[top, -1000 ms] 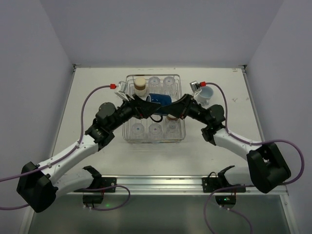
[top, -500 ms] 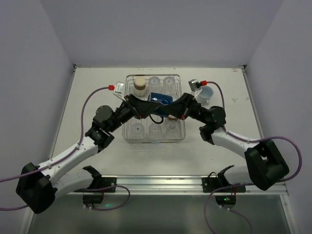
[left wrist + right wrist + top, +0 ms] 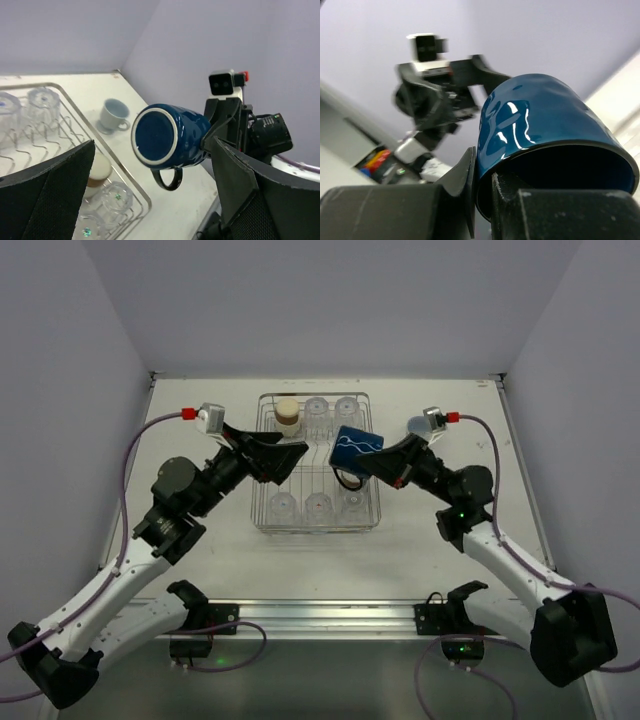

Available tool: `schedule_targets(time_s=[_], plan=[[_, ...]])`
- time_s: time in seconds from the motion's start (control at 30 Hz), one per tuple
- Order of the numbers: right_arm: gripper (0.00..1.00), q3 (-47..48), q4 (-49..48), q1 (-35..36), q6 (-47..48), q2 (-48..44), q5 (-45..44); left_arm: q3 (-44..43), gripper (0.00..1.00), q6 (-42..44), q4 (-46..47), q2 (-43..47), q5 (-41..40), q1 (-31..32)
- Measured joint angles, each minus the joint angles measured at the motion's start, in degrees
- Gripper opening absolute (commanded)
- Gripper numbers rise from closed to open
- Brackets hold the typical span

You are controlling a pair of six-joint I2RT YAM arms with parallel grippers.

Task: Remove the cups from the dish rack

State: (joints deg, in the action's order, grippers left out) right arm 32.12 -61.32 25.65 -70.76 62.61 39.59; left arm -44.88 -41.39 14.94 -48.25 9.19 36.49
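Right gripper (image 3: 371,463) clamped on the dark blue mug (image 3: 352,444); left gripper (image 3: 288,460) spread apart and empty.

Top view: the mug hangs tilted above the right side of the dish rack (image 3: 266,512), which sits mid-table nearer the far edge; a beige cup (image 3: 288,412) and clear tumblers (image 3: 319,505) stand in it. Left wrist view: the mug's base faces the camera, handle down, and a pale blue cup (image 3: 113,115) stands on the table beside the rack, toward the right edge. Right wrist view: one finger inside the mug's rim, one outside.
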Motion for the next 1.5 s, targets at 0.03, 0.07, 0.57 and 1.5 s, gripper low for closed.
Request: schedule_targets(time_s=[0.03,0.07,0.57,1.5], plan=[[0.00,0.00,4.28,-1.66,1.79,-2.03,0.02,-1.42,1.00,2.14,-2.62,0.74,-1.27,0.00],[0.00,0.20,9.81,-3.50,4.07,-4.28,-0.46,-3.04,1.00,4.39,-5.84,1.38,-2.49,0.00],[0.00,49.05,91.45,-17.49,51.34,7.76,-48.13,-5.01,1.00,24.28,-34.75,3.93,-12.57,0.00],[0.00,70.07,109.26,-28.92,59.25,57.31,-44.19,-2.36,1.00,27.52,-35.47,3.15,-8.96,0.33]])
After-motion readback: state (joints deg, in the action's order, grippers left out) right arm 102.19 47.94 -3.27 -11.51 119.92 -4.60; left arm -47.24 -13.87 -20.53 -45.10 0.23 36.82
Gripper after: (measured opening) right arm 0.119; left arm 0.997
